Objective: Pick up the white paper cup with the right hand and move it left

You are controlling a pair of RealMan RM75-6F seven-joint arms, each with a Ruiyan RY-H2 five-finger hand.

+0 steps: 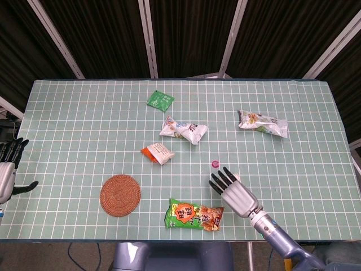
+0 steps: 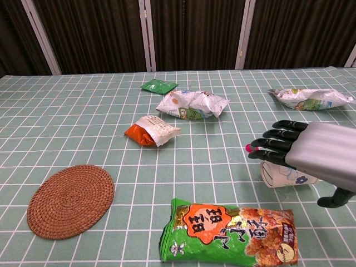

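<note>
**Cup on its side, right under the spread right hand**

Broad green checked table, strewn with snack packets. Far at the left edge, left hand, fingers apart, holding nothing, well apart from everything.

Near the front right, right hand flat and palm-down, fingers spread and straight, gripping nothing. Directly beneath it, white paper cup tipped on its side, mouth facing right, long axis running left to right; mostly hidden from the head view, only a sliver showing. Whether the palm touches it: cannot tell.

Just beside the fingertips, small pink cap. Close in front, green and orange snack bag.

Likely needed next: closing around the cup's sides from above, then carrying leftward.
</note>
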